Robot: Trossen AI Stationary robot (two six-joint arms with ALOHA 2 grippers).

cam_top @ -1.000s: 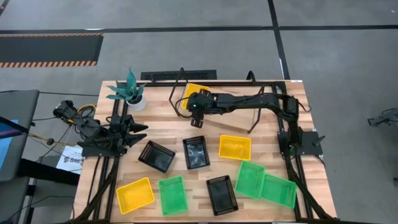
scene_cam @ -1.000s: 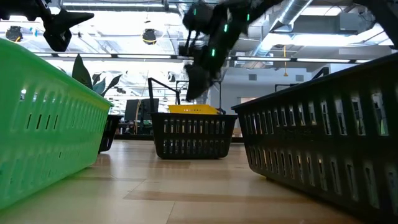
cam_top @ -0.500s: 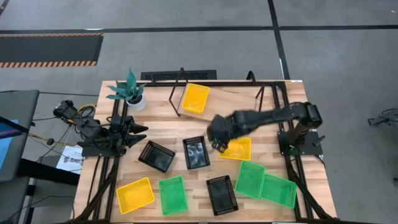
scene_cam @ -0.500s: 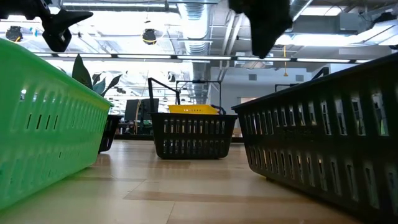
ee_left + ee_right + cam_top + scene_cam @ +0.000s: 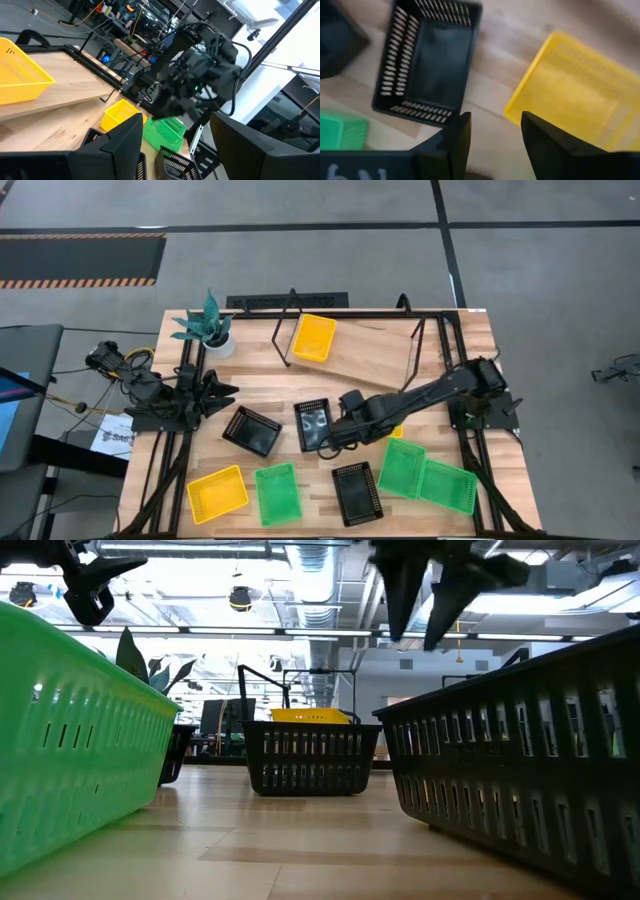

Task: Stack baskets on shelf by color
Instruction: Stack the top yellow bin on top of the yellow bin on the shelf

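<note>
My right gripper [image 5: 334, 438] [image 5: 492, 134] [image 5: 422, 615] is open and hangs above the table between a black basket [image 5: 315, 425] [image 5: 430, 70] and a yellow basket [image 5: 392, 428] [image 5: 575, 97], touching neither. My right arm covers most of that yellow basket in the high view. Another yellow basket [image 5: 313, 337] [image 5: 20, 72] rests on the left end of the shelf [image 5: 370, 350]. My left gripper [image 5: 216, 394] [image 5: 175, 150] waits open at the table's left edge. The other baskets sit flat on the tabletop.
Toward the near edge lie a yellow [image 5: 217, 492], a green [image 5: 278, 493] and a black basket [image 5: 357, 493], then two overlapping green ones [image 5: 402, 468] [image 5: 447, 486]. Another black basket [image 5: 252, 430] sits left of centre. A potted plant [image 5: 210, 325] stands at the far left corner.
My right gripper has left the yellow basket on the shelf and swung toward the near edge. It passed over the yellow basket on the table, then moved a little left to the gap beside the black basket. The yellow basket stays on the shelf.
</note>
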